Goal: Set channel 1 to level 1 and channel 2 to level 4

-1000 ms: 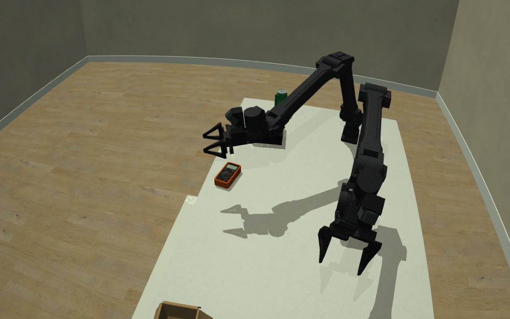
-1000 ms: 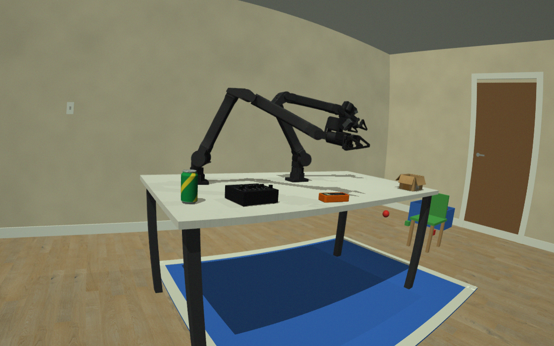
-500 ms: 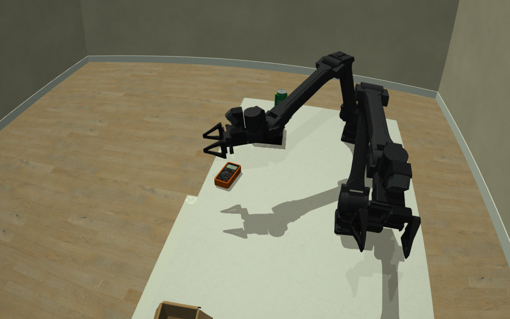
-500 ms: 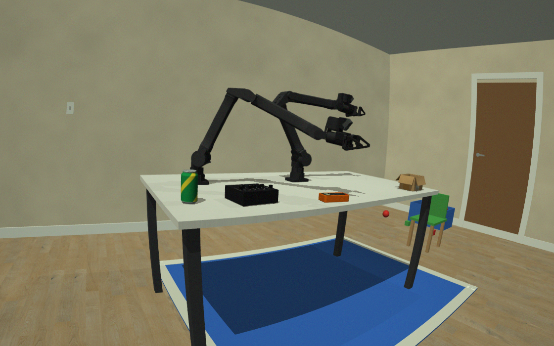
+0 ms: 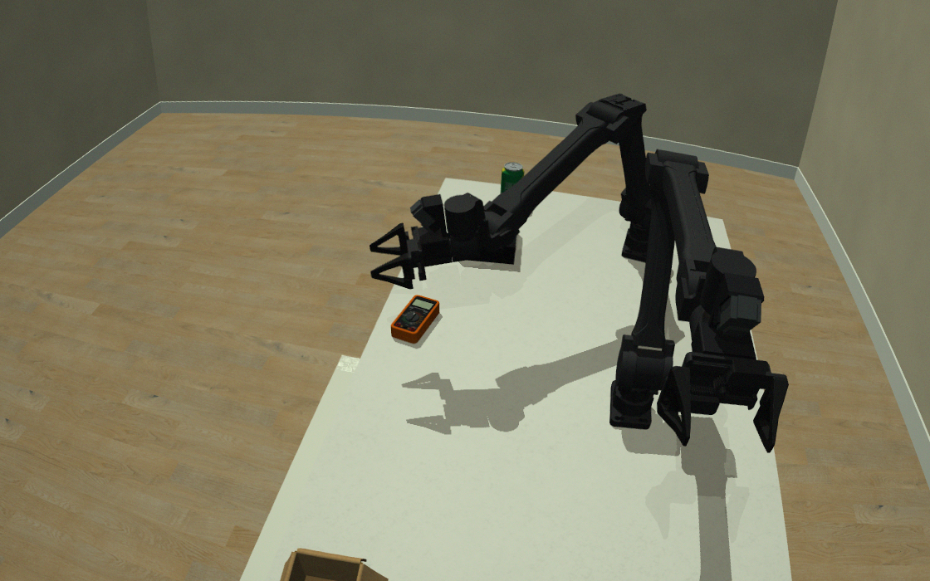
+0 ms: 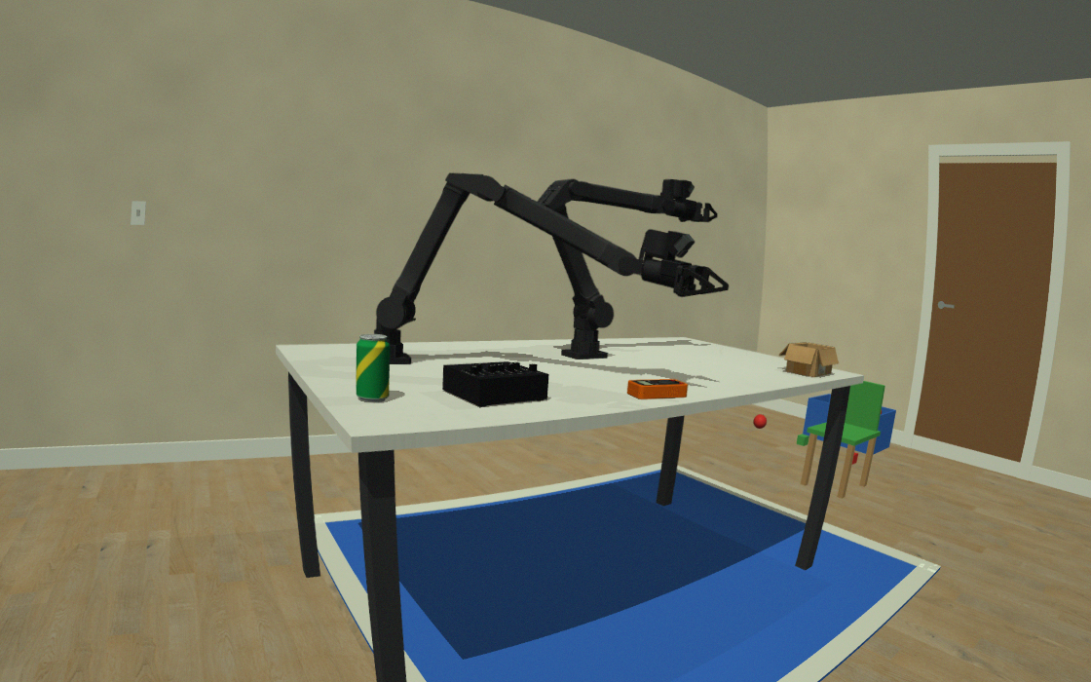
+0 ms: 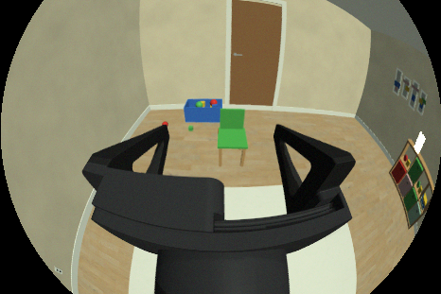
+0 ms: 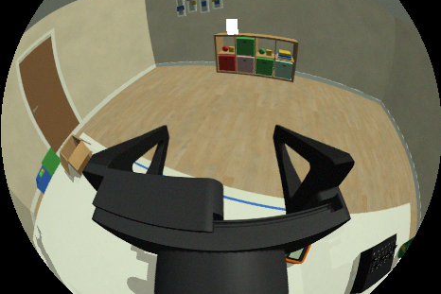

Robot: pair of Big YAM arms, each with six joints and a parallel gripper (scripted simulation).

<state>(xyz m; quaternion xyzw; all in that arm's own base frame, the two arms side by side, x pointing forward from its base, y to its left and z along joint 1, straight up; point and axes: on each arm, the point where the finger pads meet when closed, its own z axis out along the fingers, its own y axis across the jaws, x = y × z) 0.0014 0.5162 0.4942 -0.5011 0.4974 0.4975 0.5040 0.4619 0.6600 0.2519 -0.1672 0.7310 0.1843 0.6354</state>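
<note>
The lighting desk [image 6: 494, 383] is a black box with faders on top, on the white table between the can and the multimeter. Its levels are too small to read. It also shows at the lower right edge of the right wrist view [image 8: 379, 261]; in the top view the right arm mostly hides it. My right gripper [image 5: 375, 261] [image 6: 723, 288] [image 8: 220, 130] is open and empty, held high past the table's long edge, beyond the desk. My left gripper [image 5: 726, 433] [image 6: 708, 209] [image 7: 221, 129] is open and empty, raised high above the table, far from the desk.
A green and yellow can [image 6: 372, 366] [image 5: 511, 177] stands near the table's end. An orange multimeter [image 5: 414, 318] [image 6: 656, 388] lies by the long edge. A cardboard box [image 6: 808, 358] [image 5: 331, 567] sits at the other end. A green chair [image 6: 850, 424] stands beyond it.
</note>
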